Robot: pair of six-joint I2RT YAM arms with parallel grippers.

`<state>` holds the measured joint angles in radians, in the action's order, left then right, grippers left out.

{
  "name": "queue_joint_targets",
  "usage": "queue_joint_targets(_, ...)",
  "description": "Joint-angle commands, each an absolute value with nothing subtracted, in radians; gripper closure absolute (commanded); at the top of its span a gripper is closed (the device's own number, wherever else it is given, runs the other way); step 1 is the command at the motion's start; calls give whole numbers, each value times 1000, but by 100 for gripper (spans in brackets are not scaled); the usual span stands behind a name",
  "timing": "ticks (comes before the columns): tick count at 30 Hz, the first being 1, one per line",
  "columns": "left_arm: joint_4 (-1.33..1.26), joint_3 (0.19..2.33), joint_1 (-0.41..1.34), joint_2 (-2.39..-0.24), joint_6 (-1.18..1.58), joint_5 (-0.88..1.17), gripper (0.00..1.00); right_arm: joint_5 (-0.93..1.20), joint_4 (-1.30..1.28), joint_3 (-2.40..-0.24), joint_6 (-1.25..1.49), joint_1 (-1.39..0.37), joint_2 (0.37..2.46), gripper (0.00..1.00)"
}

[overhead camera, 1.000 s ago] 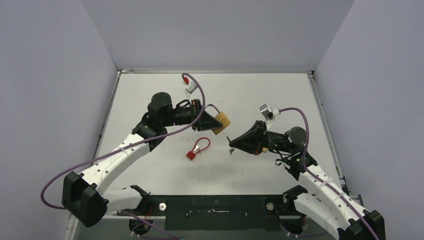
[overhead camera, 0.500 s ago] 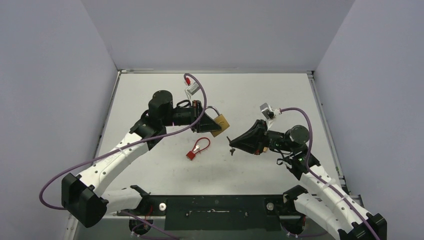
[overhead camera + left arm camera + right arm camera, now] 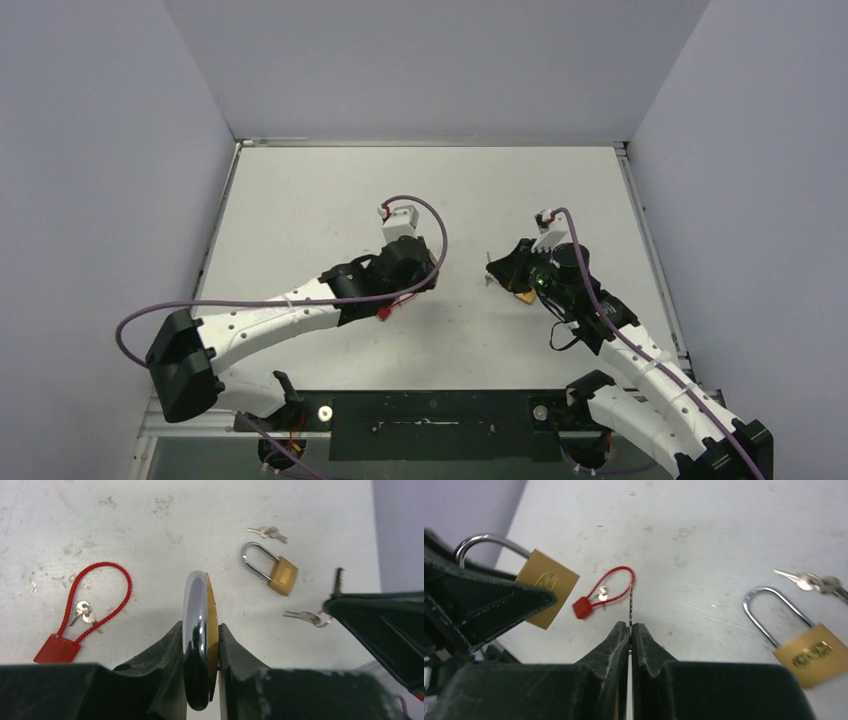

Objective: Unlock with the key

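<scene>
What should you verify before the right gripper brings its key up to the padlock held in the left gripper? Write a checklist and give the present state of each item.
1. Grip of the left gripper on the held padlock: ok, pinched edge-on between its jaws.
2. Grip of the right gripper on the key: ok, the blade sticks out past the shut jaws.
3. Blade in the keyhole: not ok, the key and the held padlock are apart.
4. Keyhole turned toward the key: cannot tell, no view shows it.
5. Second padlock and red cable lock left alone: ok, both lie on the table.
</scene>
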<state>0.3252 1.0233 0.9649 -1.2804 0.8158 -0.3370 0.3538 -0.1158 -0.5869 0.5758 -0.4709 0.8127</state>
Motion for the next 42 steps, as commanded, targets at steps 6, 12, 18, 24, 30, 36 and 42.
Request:
queue_joint_targets(6, 405, 1121, 1127, -1593, 1243, -914, 100, -61, -334, -589, 708, -463, 821, 100)
queue_joint_targets(12, 508, 1246, 1192, -1785, 1419, -971, 100, -75, -347, -547, 738, -453, 793, 100)
queue_joint_targets(18, 694, 1388, 1230, -1941, 1556, -993, 100, -86, -360, -530, 744, -445, 782, 100)
queue_joint_targets(24, 667, 1377, 1229, -1973, 1545, -962, 100, -100, -377, -526, 741, -436, 773, 100)
queue_joint_targets(30, 670, 1389, 1226, -2001, 1533, -941, 89, -102, -385, -525, 741, -425, 772, 100)
queue_joint_targets(36, 618, 1369, 1216, -2005, 1487, -896, 81, -106, -398, -529, 737, -417, 762, 100)
queue_joint_targets(42, 584, 1355, 1203, -1971, 1433, -885, 50, -99, -400, -534, 738, -408, 756, 100)
